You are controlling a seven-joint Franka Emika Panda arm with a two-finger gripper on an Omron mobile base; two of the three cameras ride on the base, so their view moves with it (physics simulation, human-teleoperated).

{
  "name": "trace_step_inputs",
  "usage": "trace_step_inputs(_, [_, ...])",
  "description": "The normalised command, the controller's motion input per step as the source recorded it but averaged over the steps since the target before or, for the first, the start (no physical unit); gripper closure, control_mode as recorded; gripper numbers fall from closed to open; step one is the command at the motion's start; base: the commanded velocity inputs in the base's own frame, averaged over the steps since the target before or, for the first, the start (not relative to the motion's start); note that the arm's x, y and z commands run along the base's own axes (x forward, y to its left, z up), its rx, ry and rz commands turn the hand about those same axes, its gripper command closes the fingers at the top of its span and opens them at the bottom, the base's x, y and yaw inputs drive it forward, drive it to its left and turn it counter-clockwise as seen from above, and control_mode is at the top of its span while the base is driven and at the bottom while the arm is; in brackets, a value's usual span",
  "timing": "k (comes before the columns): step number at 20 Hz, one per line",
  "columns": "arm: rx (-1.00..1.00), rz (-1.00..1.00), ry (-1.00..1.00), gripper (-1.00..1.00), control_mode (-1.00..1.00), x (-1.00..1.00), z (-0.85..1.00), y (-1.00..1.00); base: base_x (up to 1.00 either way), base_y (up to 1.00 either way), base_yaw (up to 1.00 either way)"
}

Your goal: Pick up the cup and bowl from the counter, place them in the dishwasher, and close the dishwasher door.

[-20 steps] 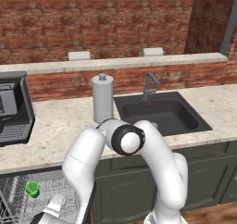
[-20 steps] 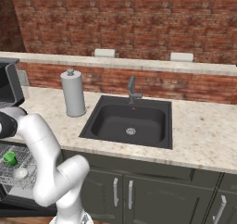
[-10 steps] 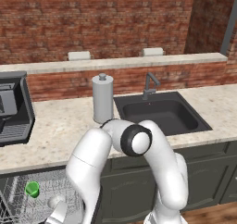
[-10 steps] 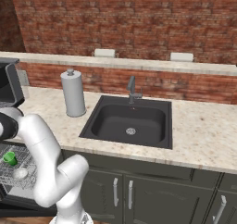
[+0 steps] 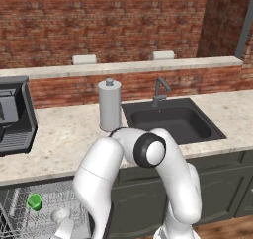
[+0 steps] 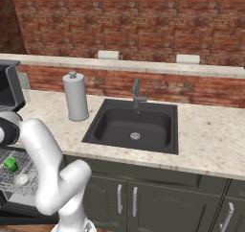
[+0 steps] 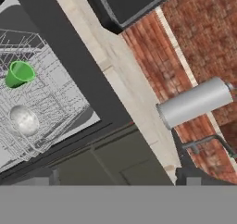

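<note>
Both cup (image 7: 19, 73) and bowl (image 7: 24, 120) inside rack (image 7: 60, 102)

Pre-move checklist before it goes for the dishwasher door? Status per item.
1. Cup in the dishwasher rack: ok, it sits among the white wires.
2. Bowl in the rack: ok, beside the cup, apart from it.
3. Nothing held: ok, gripper open, both items lie free in the rack.
4. Counter cleared of task items: ok; the grey canister stands by the sink.
5. Rack pushed in clear of the door's swing: not ok, it stands out past the counter edge in both base views.
6. Dishwasher door position: open, folded down; a grasp point: cannot tell.
</note>
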Motion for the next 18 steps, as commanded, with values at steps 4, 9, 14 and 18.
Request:
trace_step_inputs(4, [-0.34, 0.01, 0.02, -1.00, -1.00, -0.22, 0.00, -0.02, 0.00, 0.00, 0.00])
trace_step_inputs(9, [-0.29, 0.06, 0.00, -1.00, -1.00, -0.36, 0.00, 0.01, 0.00, 0.00, 0.00])
trace_step_inputs(14, [-0.20, 0.11, -0.09, -1.00, -1.00, -0.71, 0.00, 0.16, 0.00, 0.00, 0.00])
trace_step_inputs(18, [-0.16, 0.15, -0.17, -1.00, -1.00, -0.81, -0.08, 0.16, 0.00, 0.00, 0.00])
